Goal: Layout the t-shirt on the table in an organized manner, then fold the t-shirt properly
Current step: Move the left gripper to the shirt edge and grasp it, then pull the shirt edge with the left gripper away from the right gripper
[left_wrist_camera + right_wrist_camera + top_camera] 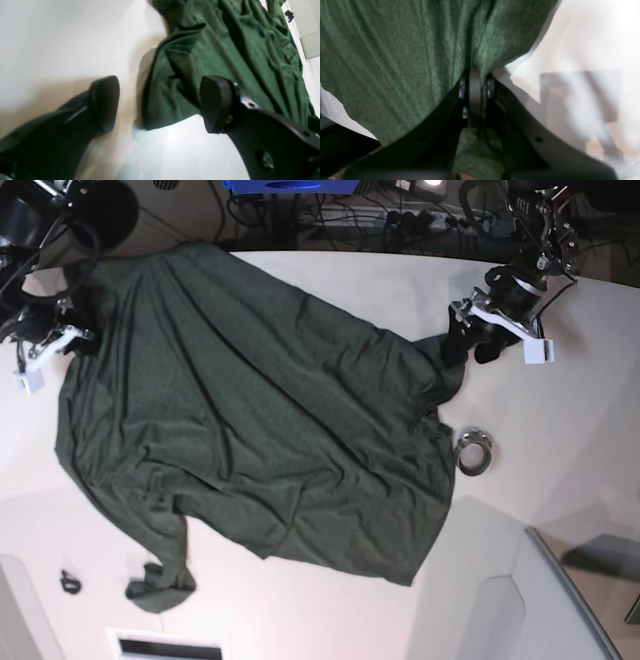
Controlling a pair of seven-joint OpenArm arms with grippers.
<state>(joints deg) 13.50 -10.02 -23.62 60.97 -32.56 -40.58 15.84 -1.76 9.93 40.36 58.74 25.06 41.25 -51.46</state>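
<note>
The dark green t-shirt (250,420) lies spread and wrinkled across the white table (560,410). In the base view my left gripper (470,348) hovers at the shirt's right edge. The left wrist view shows this gripper (160,105) open, its fingers (105,102) wide apart. A folded corner of the shirt (175,82) lies on the table (62,37) beyond the gap, and no cloth is gripped. At the shirt's far left edge my right gripper (72,338) is shut. Seen from the right wrist, the gripper (476,82) pinches a ridge of the cloth (395,50), which hangs taut above the table (582,37).
A small metal ring (473,452) lies on the table just right of the shirt's edge. A small black object (69,582) sits near the lower left. Cables and a blue box (290,185) line the back. The table's curved edge (525,530) runs at lower right.
</note>
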